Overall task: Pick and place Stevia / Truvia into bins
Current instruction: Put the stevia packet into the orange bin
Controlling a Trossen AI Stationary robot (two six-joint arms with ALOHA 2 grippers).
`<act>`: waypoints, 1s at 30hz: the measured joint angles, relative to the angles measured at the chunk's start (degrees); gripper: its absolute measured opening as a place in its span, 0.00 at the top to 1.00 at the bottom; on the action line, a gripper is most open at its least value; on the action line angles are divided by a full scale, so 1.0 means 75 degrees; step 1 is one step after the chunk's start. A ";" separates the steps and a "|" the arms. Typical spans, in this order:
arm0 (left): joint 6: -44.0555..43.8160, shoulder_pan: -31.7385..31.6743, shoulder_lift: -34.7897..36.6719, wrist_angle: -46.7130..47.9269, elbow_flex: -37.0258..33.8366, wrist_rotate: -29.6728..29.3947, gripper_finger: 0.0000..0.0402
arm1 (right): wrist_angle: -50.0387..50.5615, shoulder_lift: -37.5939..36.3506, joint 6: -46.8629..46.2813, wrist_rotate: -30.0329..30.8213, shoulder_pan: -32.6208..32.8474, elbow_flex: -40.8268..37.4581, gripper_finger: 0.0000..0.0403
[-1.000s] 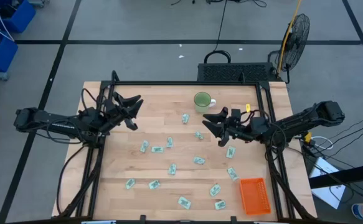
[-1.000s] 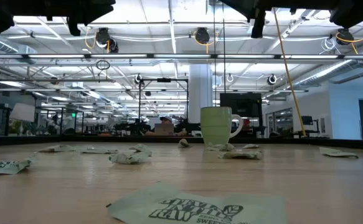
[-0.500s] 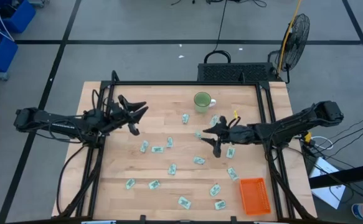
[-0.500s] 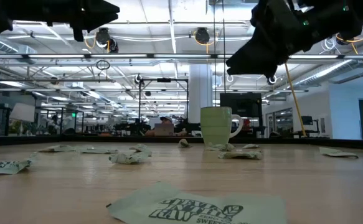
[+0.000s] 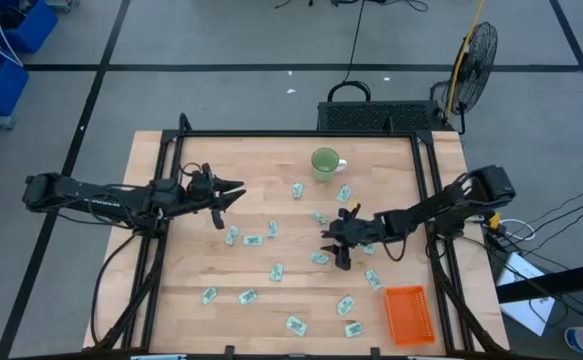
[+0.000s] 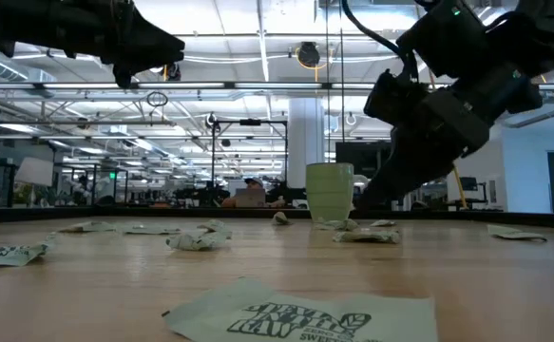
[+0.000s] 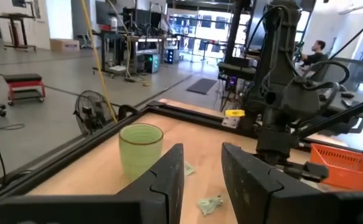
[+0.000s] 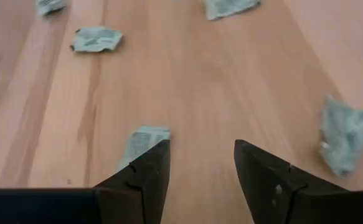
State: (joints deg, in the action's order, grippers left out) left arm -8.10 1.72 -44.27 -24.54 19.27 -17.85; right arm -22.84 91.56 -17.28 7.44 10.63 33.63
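Several pale green and white Stevia sachets lie flat and scattered over the wooden table [image 5: 191, 270], among them one at mid-table [image 5: 319, 257]. The orange bin [image 5: 407, 312] sits near the table's near right corner, also seen in the left wrist view [image 7: 349, 167]. My right gripper [image 5: 337, 248] is open and tipped down low over the table. In its wrist view [image 8: 200, 168] one sachet [image 8: 142, 138] lies just outside one finger, and bare wood shows between the fingers. My left gripper [image 5: 229, 192] hovers open over the table's left part [image 7: 203, 177].
A green mug [image 5: 324, 162] stands toward the far edge, also in the low view [image 6: 332, 195] and the left wrist view [image 7: 141, 149]. More sachets lie around my right gripper [image 8: 96, 38] [image 8: 343, 134]. A black frame runs along the table's edges. A fan stands beyond the far right corner.
My right gripper has come down from well above the table toward the near edge and a little left, tipping its fingers downward until it is low beside the mid-table sachet. My left gripper has moved toward the table's right. No sachet has moved.
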 joint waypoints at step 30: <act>0.1122 -0.0079 0.0003 -0.0600 0.0000 -0.0307 0.72 | -0.0174 0.0928 0.0596 0.1556 -0.1253 0.0017 0.76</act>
State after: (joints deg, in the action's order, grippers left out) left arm 0.32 1.13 -44.25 -29.04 19.27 -20.15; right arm -24.15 98.51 -12.81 19.11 1.24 33.76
